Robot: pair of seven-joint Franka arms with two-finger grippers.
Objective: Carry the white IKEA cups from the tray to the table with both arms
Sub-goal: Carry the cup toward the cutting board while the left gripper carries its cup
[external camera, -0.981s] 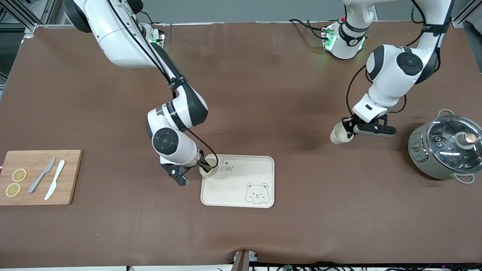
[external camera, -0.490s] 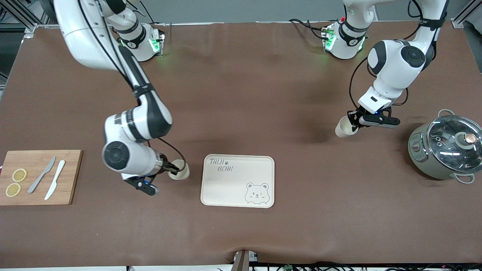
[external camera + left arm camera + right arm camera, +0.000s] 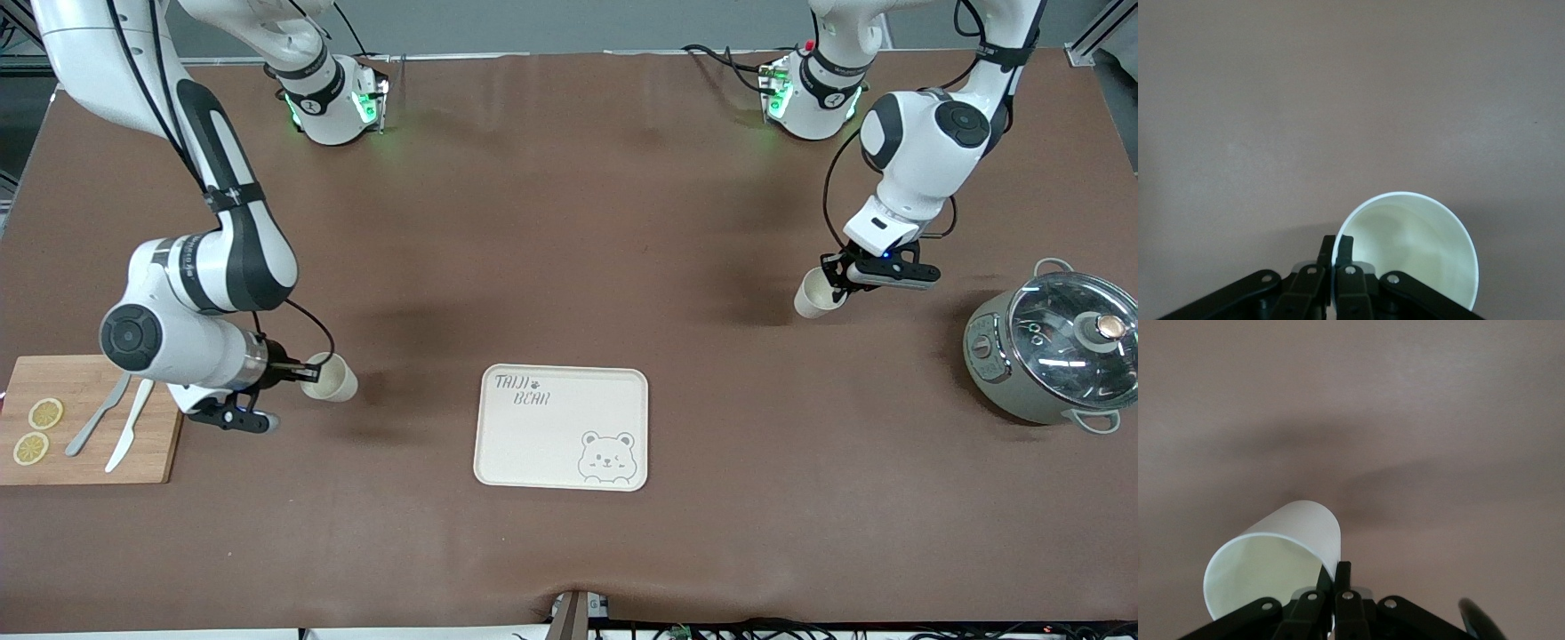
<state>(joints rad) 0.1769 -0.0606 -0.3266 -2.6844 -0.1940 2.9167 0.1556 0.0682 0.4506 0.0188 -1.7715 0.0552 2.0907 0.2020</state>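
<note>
My right gripper [image 3: 302, 373] is shut on the rim of one white cup [image 3: 332, 380]. It holds the cup tilted over the bare table between the wooden board and the tray. In the right wrist view the gripper [image 3: 1336, 568] pinches the wall of this cup [image 3: 1268, 567]. My left gripper [image 3: 836, 277] is shut on the rim of the second white cup [image 3: 813, 296], tilted over the table between the tray and the pot. The left wrist view shows the gripper [image 3: 1336, 241] pinching the wall of that cup [image 3: 1418, 247].
A cream bear-print tray [image 3: 551, 444] lies at the middle, nearer the front camera, with nothing on it. A wooden board [image 3: 89, 391] with two knives and lemon slices lies at the right arm's end. A lidded pot [image 3: 1053, 356] stands at the left arm's end.
My right arm has carried its cup from over the tray's corner toward the wooden board. My left arm has shifted slightly toward its base with its cup.
</note>
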